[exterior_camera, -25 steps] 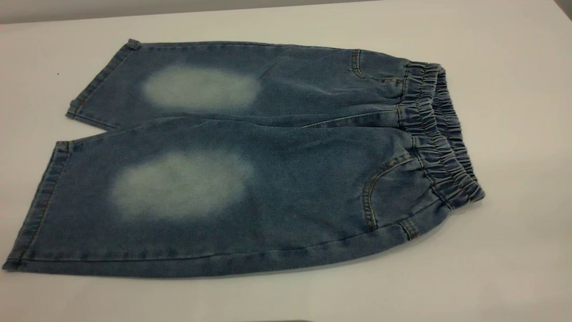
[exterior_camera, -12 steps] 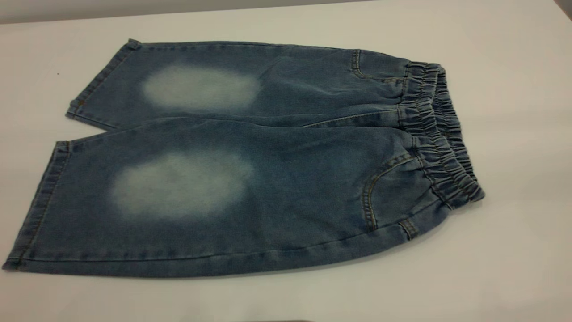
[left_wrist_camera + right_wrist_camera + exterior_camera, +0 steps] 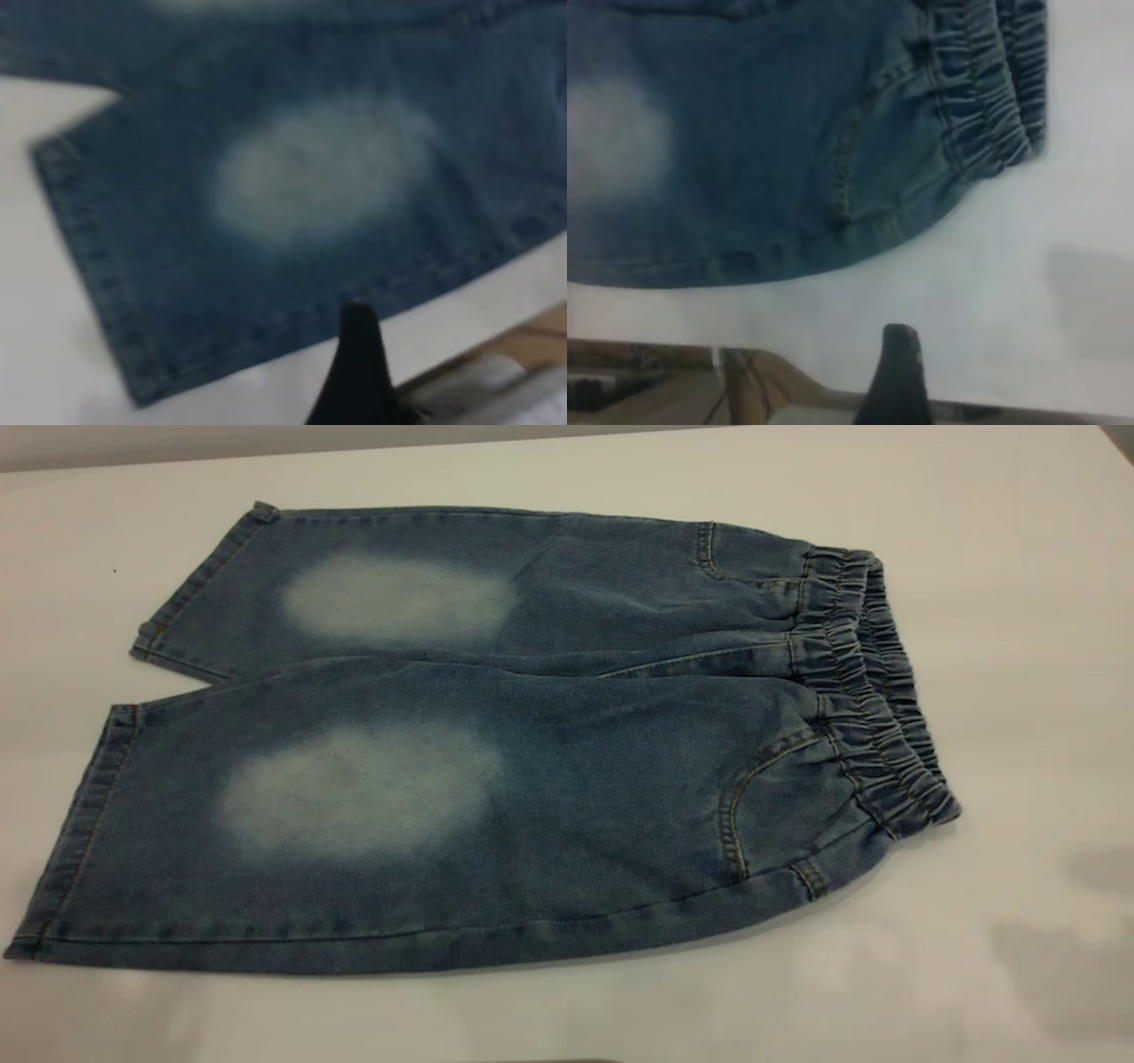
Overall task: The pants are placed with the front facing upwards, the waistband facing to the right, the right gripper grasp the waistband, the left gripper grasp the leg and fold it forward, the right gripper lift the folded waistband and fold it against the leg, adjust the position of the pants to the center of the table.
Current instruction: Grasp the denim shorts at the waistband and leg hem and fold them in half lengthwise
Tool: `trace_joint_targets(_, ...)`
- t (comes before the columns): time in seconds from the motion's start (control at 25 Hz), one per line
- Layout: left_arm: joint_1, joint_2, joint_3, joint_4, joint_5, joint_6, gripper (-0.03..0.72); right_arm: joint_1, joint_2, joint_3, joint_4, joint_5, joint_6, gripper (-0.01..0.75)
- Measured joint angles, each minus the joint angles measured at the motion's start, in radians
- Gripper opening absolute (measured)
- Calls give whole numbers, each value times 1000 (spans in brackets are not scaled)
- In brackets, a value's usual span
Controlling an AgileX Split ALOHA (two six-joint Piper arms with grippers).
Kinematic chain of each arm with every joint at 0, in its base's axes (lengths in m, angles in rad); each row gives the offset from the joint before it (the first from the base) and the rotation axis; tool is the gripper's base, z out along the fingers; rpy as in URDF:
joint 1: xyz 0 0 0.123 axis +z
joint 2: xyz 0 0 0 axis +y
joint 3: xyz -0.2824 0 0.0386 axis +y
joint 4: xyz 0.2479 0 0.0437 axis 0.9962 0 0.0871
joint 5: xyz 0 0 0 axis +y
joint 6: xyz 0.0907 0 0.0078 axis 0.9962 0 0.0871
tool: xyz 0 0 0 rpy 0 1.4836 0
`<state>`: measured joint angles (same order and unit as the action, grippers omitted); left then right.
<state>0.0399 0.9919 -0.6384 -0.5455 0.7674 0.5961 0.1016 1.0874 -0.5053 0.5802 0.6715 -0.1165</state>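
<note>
Exterior: pants [image 3: 496, 744] flat mid-bench [image 3: 1019, 646], waistband [image 3: 873, 691] at 3 o'clock.

Left wrist: left gripper [image 3: 354, 372] hangs off the near leg edge; jaws' state unclear.

Right wrist: right gripper [image 3: 893, 376] likewise; best to pinch both waistband layers.

pants [image 3: 567, 779]: blue denim, pale faded ovals (tan stitching) | table [image 3: 1019, 602]: plain white

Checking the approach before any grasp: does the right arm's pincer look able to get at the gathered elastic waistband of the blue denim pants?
Probably yes: the gathered dark-blue elastic waistband lies uncovered at the pants' right end, with only bare white table between it and the right pincer.
</note>
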Motion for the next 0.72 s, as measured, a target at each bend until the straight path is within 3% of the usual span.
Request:
trace_joint_targets(0.4, 0, 313, -1, -171, -136, 125, 531, 0, 407, -6, 299, -191, -316, 542)
trace_joint_targets(0.72, -17, 346, -10, -186, -184, 129, 531, 0, 663, -11, 700, -226, -730, 542)
